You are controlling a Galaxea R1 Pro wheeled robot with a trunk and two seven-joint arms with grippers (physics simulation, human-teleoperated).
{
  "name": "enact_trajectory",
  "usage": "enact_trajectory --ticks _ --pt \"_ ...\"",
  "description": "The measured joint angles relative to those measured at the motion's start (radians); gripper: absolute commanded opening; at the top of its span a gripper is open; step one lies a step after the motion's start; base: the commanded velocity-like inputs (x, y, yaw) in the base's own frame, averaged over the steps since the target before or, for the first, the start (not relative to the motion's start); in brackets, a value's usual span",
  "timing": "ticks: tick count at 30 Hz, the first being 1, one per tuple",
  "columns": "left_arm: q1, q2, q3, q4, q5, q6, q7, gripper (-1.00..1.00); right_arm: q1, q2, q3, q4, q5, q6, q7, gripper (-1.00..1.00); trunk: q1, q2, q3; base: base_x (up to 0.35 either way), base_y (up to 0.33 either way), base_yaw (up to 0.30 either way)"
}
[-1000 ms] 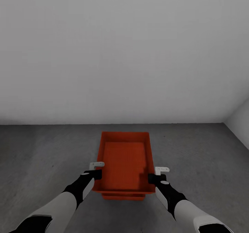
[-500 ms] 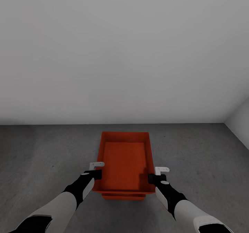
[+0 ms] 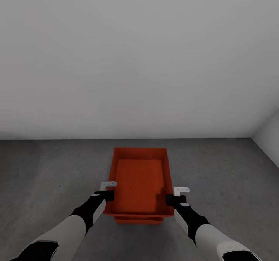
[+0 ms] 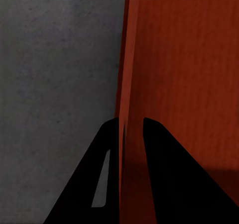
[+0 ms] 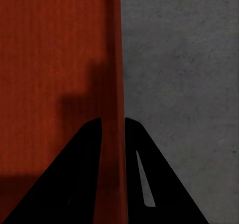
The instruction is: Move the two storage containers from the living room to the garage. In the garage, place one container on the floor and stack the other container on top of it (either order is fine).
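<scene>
Head view: garage corner, plain pale wall (image 3: 139, 59) ahead, dark concrete floor (image 3: 46, 168) below; 1 red-orange upper container (image 3: 140, 181) sits nested over a 2nd, the lower container (image 3: 137, 220), of which a thin strip of rim shows at the near end; the pair sits on the floor in front of the robot, near the wall. Left gripper (image 3: 106, 194) straddles the upper container's left long wall, right gripper (image 3: 173, 198) straddles its right long wall, both near the near end. Stack looks placed or all but placed; from here I cannot tell if the upper bin is fully seated. Left wrist view: the 2 dark fingers (image 4: 164, 174) straddle the thin red wall, 1 inside the bin and 1 outside over grey concrete, parted, with a clear gap on the inner side; a second red edge just outside that wall is likely the lower bin's rim. Right wrist view: same picture mirrored, fingers (image 5: 79, 174) straddling the wall, floor on the outer side. Risks, as judgement: pulling the arms back before the fingers clear the wall could drag the upper bin off or shove both across the floor; outer fingers may catch the lower rim on withdrawal
</scene>
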Motion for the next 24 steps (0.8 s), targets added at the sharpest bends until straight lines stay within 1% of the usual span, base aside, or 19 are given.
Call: enact_trajectory --ticks 5,14,24 --pt "0.000 0.000 0.000 0.001 0.000 0.000 0.000 -1.00 0.000 -0.001 0.000 0.000 0.000 0.001 0.001 -1.00 0.000 0.000 0.000 0.000 0.000 0.000" --pt "-0.001 -0.001 0.003 0.022 0.004 -0.022 0.000 -1.00 0.001 -0.001 0.006 0.001 0.003 0.001 -0.002 -1.00 0.000 0.000 0.000 0.000 0.000 0.000" --pt "-0.001 -0.001 0.003 0.024 0.005 -0.025 0.000 -1.00 0.001 -0.002 0.007 0.001 0.003 0.001 -0.002 -1.00 0.000 0.000 0.000 0.000 0.000 0.000"
